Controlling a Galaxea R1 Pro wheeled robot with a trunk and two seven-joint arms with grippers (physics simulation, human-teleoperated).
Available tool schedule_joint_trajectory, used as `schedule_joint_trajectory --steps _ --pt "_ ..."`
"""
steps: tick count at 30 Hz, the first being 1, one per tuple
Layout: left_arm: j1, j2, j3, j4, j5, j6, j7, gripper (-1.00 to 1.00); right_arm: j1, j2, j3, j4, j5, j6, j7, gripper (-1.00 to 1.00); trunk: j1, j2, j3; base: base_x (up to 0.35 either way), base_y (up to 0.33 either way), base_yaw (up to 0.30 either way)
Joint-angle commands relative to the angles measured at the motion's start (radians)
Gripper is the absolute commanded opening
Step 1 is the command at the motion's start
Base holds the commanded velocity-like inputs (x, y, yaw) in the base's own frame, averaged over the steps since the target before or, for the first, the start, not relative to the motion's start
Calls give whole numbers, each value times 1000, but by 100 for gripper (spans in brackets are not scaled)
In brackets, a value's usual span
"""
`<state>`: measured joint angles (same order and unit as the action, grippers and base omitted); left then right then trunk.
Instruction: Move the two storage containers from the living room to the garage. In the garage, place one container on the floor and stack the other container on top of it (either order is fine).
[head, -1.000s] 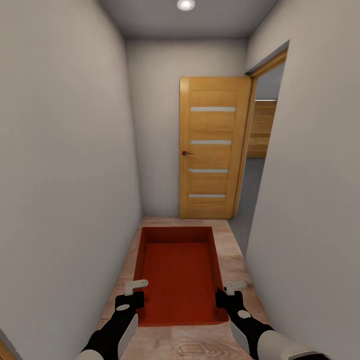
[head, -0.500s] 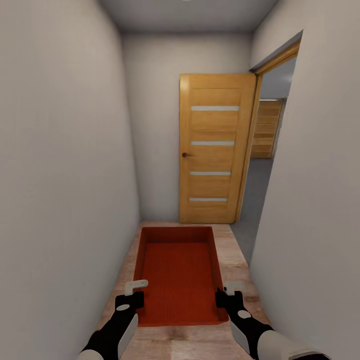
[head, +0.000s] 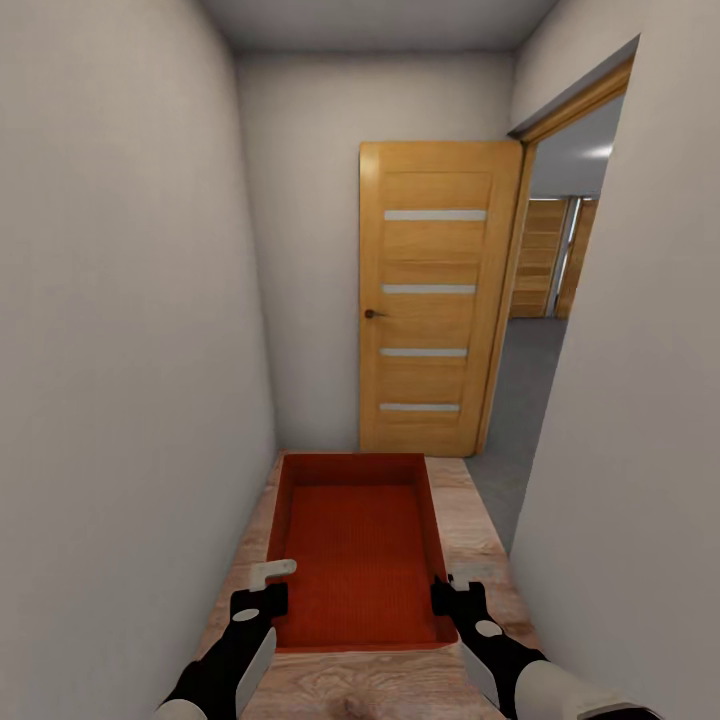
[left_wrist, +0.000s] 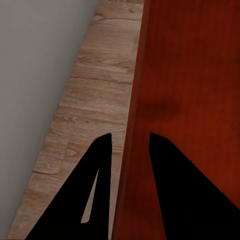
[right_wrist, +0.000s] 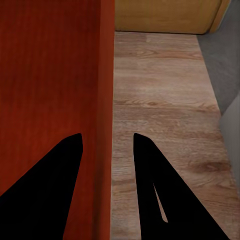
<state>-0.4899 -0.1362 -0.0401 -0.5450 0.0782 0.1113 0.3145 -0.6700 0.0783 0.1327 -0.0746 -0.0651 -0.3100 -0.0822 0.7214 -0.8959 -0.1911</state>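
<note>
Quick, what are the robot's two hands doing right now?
Left hand: closed on the bin's left wall.
Right hand: closed on the bin's right wall.

**Both arms forward, grippers closed on the bin walls**

Your two arms reach forward and low, roughly parallel, forearms angled slightly inward. Your left gripper (head: 262, 590) straddles the left wall of the bin (head: 357, 540) near its near corner, one finger inside, one outside, clamped on the wall. Your right gripper (head: 458, 590) does the same on the right wall. Both wrists sit level, at matching height.
</note>
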Motion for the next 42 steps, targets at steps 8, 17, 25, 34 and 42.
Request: schedule_joint_trajectory --steps 8,17,25,34,42 --pt "-1 6 19 -35 3 5 6 -100 0 -1 -2 2 5 0 -2 -100 1 -1 -2 323 0 0" --pt "-1 6 19 -35 3 5 6 -100 0 -1 -2 2 5 0 -2 -100 1 -1 -2 323 0 0" --pt "-1 6 19 -35 3 5 6 -100 0 -1 -2 2 5 0 -2 -100 1 -1 -2 323 0 0" --pt "-1 6 19 -47 3 5 6 -100 0 0 -2 2 5 0 -2 -100 1 -1 -2 323 2 0" --pt "-1 4 19 -53 2 7 6 -100 0 0 -2 2 5 -1 -2 -100 1 -1 -2 323 101 -148"
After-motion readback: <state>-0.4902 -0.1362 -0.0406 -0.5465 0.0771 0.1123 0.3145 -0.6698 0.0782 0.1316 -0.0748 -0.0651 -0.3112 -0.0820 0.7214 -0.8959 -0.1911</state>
